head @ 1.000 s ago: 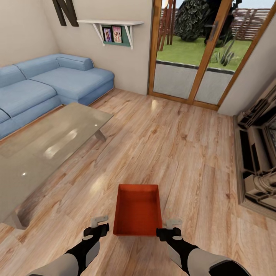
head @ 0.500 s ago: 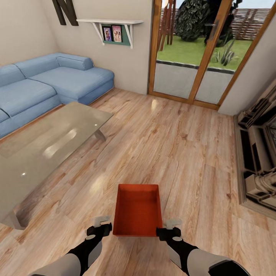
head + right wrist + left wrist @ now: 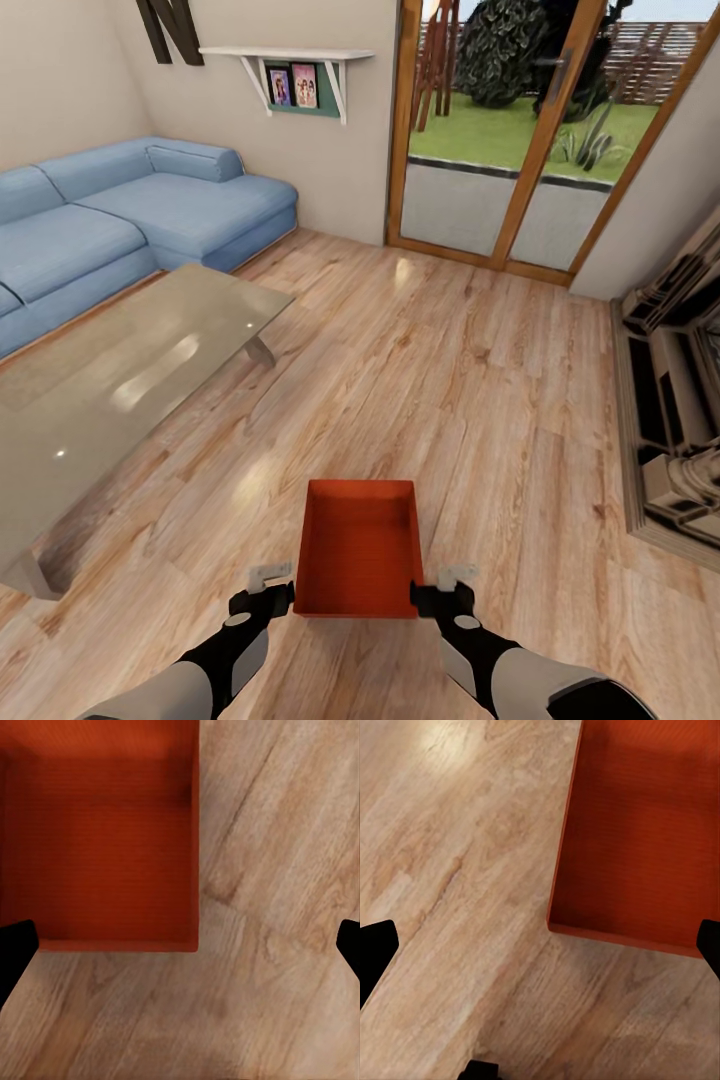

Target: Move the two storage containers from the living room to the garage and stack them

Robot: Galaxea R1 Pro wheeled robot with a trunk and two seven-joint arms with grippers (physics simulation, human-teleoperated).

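Head view: one orange-red container sits on the plank floor of the living room, at 6 o'clock in the picture, its open top facing up. The left gripper is at its near-left corner, about 7 o'clock from the bin's middle; the right gripper is at its near-right corner, about 5 o'clock. Both sit just beside the near rim; whether they touch it I cannot tell. A glass table lies at 9 o'clock, a blue sofa at 10 o'clock, glass doors at 1 o'clock, a fireplace at 3 o'clock. A wall shelf hangs at 12 o'clock.

Left wrist view: the container fills the 1 o'clock part, a corner of it toward the centre, bare planks elsewhere. Black fingertips show at the two side edges, spread wide, one over the floor and the other by the bin's near wall. Nothing is held between them.

Right wrist view: the container fills the 10 o'clock part, its corner near the centre. Fingertips stand wide apart at both edges, one at the bin's near wall, the other over the planks; the gap spans the corner but grips nothing.
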